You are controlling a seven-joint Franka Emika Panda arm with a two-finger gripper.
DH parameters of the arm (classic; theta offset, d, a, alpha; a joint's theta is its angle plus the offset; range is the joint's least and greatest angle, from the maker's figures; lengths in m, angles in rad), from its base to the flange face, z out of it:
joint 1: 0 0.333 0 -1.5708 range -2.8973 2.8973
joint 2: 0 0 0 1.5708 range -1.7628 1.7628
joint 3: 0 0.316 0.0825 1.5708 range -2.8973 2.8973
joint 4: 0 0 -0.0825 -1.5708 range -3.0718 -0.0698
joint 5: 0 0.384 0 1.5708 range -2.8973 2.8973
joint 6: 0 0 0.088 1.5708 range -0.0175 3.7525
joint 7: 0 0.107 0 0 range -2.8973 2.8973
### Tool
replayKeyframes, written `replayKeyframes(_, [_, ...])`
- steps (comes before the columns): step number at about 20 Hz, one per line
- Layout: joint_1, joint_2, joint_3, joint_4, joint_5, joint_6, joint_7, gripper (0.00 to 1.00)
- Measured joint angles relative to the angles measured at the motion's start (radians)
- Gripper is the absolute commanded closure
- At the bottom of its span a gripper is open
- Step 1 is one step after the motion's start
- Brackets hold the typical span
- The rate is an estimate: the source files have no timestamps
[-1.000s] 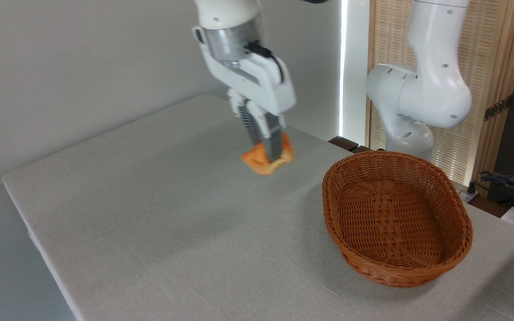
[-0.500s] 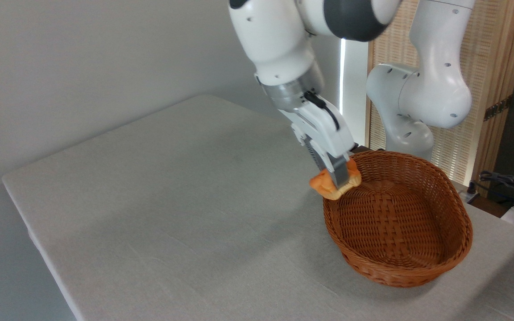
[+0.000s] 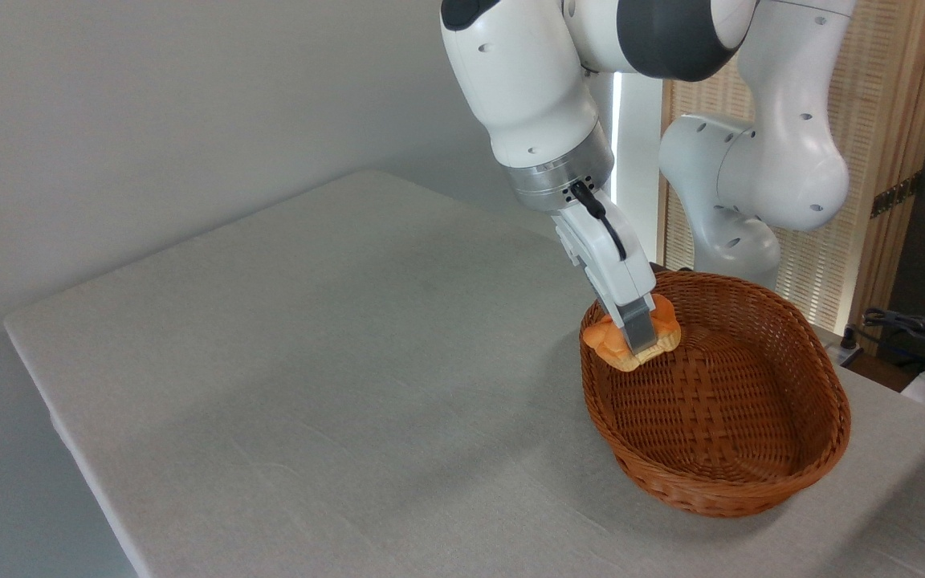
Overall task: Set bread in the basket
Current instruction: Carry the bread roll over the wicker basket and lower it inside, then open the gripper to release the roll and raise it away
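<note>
Over the basket [image 3: 715, 417] rim, the pincer [image 3: 639, 341] grips lumpy golden-orange bread [image 3: 609, 341]; pale grey tabletop [image 3: 310, 361], white wall [image 3: 149, 104] behind.

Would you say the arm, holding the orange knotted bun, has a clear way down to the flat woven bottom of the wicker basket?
Probably yes: the gripper holds the bun just inside the basket's far-left rim, and the woven bottom below looks bare.

No legible text, labels, brands, numbers or signs anywhere in view. Arm [image 3: 543, 96] casing: plain white, unmarked. Basket [image 3: 711, 482]: bare wicker, no tag. Table [image 3: 310, 361]: plain grey cloth, no print. Clutter at far right edge too small and blurred to read.
</note>
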Motion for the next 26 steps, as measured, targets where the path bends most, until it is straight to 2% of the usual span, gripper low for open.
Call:
replayKeyframes(5, [0.000, 0.000, 0.000, 0.000, 0.000, 0.000, 0.061, 0.00])
replayKeyframes(11, [-0.001, -0.002, -0.001, 0.003, 0.000, 0.000, 0.062, 0.00])
replayKeyframes(15, [-0.023, -0.010, -0.014, 0.072, -0.016, 0.005, 0.027, 0.00])
replayKeyframes(20, [-0.136, -0.001, -0.038, 0.140, -0.029, 0.096, -0.171, 0.00])
replayKeyframes(24, [-0.207, 0.059, -0.049, 0.171, -0.030, 0.181, -0.434, 0.00])
replayKeyframes(26, [-0.223, 0.104, -0.050, 0.206, -0.030, 0.203, -0.545, 0.00])
